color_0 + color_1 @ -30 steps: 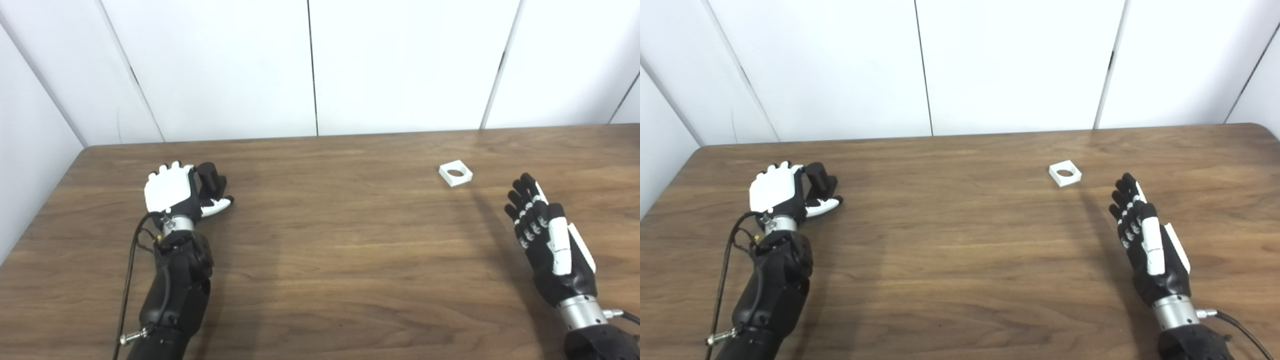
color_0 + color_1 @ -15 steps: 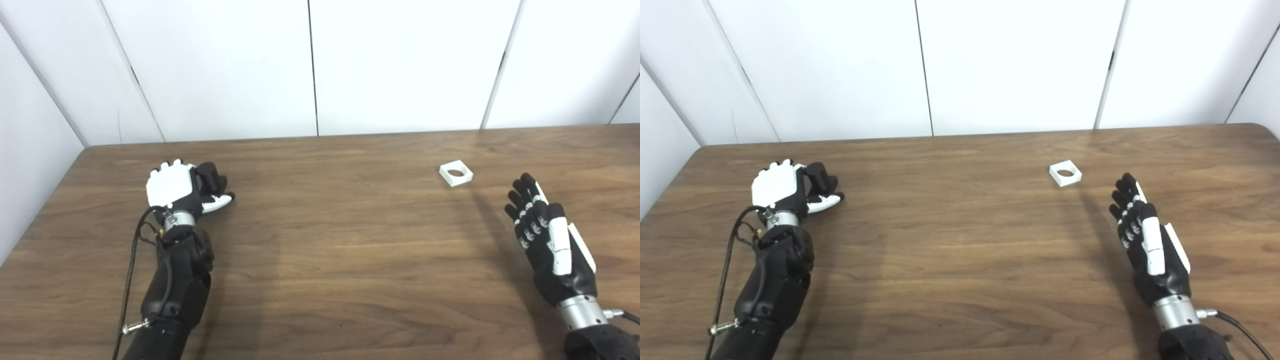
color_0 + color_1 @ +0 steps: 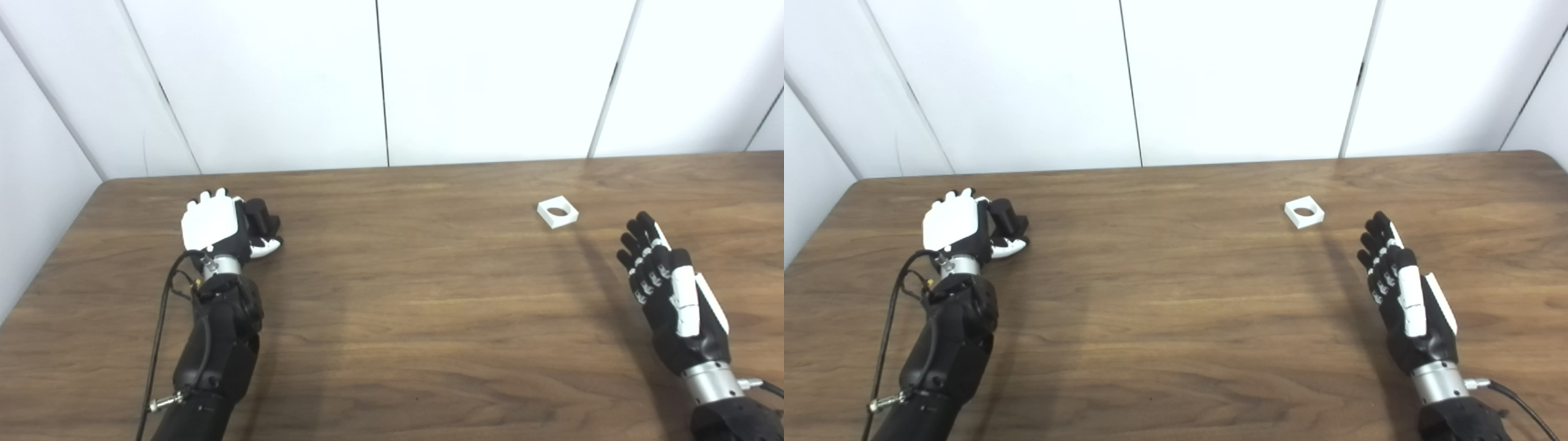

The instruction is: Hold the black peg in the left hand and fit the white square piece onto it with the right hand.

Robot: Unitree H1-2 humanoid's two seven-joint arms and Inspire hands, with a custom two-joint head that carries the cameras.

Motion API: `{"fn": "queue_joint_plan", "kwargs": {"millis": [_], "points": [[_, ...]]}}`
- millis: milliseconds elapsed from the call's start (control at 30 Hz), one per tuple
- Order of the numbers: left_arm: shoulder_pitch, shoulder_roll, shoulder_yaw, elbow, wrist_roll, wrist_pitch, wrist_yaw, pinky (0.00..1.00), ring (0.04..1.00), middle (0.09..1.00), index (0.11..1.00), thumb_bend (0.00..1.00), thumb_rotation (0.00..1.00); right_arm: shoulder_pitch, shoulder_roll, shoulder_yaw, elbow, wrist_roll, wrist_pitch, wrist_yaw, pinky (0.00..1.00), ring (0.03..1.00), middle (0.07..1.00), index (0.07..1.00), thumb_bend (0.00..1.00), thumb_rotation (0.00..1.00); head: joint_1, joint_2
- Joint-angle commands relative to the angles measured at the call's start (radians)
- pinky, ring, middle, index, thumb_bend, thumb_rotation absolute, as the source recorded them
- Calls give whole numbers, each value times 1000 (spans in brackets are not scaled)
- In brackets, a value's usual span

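Place: looks to me like a lab test cell
Walls: I see plain white panels [image 3: 490, 79] boxing in the bench
Surface: bare wood-grain tabletop [image 3: 429, 306]
Rig: cabled robot arm [image 3: 214, 343] reaching in

From my remote seat, both arms are chunky matte black. My left hand [image 3: 215, 224] has a white back plate and a white thumb over black fingers, with a silver wrist ring. A thin black cable [image 3: 158, 331] loops off that forearm, and a small metal plug sticks out lower down. My right hand [image 3: 669, 294] is black too, white thumb cover and side plate, silver cuff.
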Motion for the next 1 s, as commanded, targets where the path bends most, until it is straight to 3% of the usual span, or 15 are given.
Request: {"fn": "queue_joint_plan", "kwargs": {"millis": [0, 700, 800, 967], "points": [[-4, 21, 11, -16, -4, 15, 20, 1000, 1000, 950, 659, 783, 234, 62, 20, 13, 74, 10, -22, 15, 1000, 1000, 1000, 1000, 626, 1000, 0, 3], [4, 23, -11, -25, -84, 14, 61, 1000, 1000, 955, 549, 775, 73, 62, 14, 12, 70, 15, -15, 13, 1000, 1000, 1000, 1000, 649, 1000, 0, 7], [5, 25, -19, -21, -95, 13, 73, 1000, 1000, 954, 498, 567, 62, 64, 16, 9, 69, 24, -14, 15, 1000, 1000, 1000, 1000, 643, 999, -1, 6], [8, 26, -29, -25, -118, 13, 85, 1000, 1000, 954, 488, 525, 58, 65, 16, 7, 68, 25, -10, 12, 1000, 1000, 1000, 1000, 642, 993, -2, 6]]}}
